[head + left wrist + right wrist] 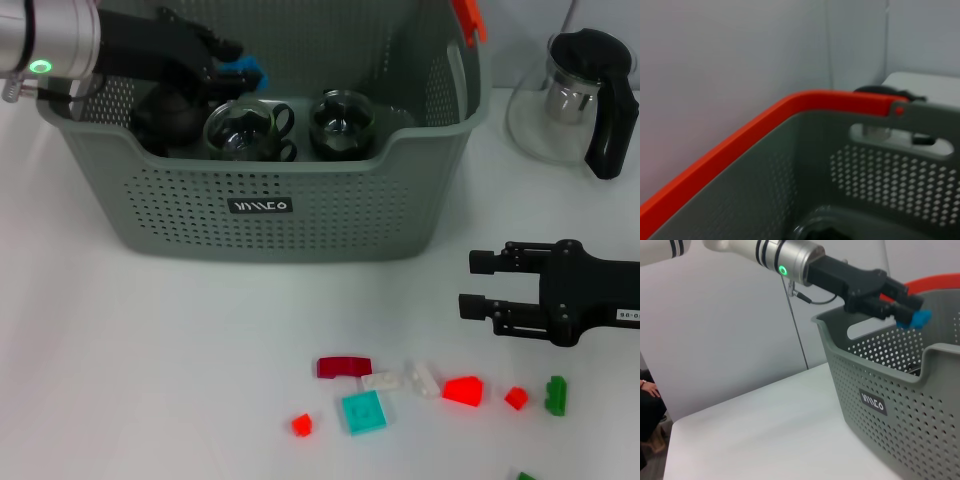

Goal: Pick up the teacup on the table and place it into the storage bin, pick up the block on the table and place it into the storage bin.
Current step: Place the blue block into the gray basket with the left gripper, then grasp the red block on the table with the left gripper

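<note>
My head view cuts off the basket (300, 215) at its far rim, and my left arm (110, 45) hides the far-left corner inside it. The green block (525, 477) at the bottom edge shows only a sliver. In the left wrist view, something dark on the basket floor (825, 234) is too blurred and cropped for me to identify.

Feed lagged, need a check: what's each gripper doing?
Left gripper: shut on blue block, above storage bin.
Right gripper: open, empty, over table.
</note>
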Tool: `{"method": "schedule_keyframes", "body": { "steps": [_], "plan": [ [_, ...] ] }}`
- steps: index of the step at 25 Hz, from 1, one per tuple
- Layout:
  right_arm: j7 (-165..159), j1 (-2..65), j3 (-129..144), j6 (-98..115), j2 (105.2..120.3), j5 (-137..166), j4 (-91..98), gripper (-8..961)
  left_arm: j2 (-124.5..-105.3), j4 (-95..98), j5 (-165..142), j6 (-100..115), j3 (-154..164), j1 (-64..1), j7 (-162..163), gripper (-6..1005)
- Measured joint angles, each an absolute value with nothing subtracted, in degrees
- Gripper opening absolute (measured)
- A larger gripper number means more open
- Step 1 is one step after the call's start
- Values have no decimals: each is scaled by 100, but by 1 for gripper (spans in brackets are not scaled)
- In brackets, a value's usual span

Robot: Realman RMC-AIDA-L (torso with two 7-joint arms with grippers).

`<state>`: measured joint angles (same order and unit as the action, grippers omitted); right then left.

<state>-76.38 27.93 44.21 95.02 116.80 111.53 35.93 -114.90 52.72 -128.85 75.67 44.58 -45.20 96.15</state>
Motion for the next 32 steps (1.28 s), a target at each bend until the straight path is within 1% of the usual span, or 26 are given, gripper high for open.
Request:
{"method": "schedule_keyframes", "body": {
  "steps": [6,12,15,18,20,21,24,25,26,27,29,32],
  "plan": [
    [-7637,2846,4421,9482,11680,11153,3574,653,-11614,5308,-13119,7313,4488,-4549,9714,508],
    [-7639,2855,4421,9460,11680,11153,3569,652,-11654,5525,-12841,7454,4348,-4473,9725,527],
    [-7640,2856,4412,9453,11681,11153,3569,652,-11661,5873,-12152,7879,4125,-4252,9715,549],
    [-7640,2856,4400,9445,11684,11153,3568,652,-11707,6008,-10922,8382,3643,-3912,9693,570],
    [-7641,2856,4393,9445,11688,11153,3568,652,-11731,5937,-10131,8749,3415,-3678,9680,585],
    [-7642,2856,4389,9445,11691,11153,3568,652,-11739,5722,-9473,9272,3303,-3433,9623,592],
    [-7643,2857,4377,9428,11698,11153,3569,652,-11775,5446,-9203,10016,3171,-3228,9310,585],
    [-7643,2860,4376,9421,11701,11153,3568,652,-11803,5316,-9190,10343,3100,-3134,9076,582],
    [-7643,2866,4374,9412,11703,11153,3568,652,-11874,5169,-9268,10768,3037,-2935,8573,580],
    [-7644,2868,4375,9398,11706,11153,3568,652,-11874,5169,-9268,10768,3037,-2935,8573,578],
    [-7645,2877,4381,9364,11707,11153,3568,652,-12053,5135,-9556,11005,3132,-2558,7929,574],
    [-7649,2884,4406,9342,11713,11153,3568,652,-12236,5214,-10192,11047,3320,-2197,7355,568]
  ]
}}
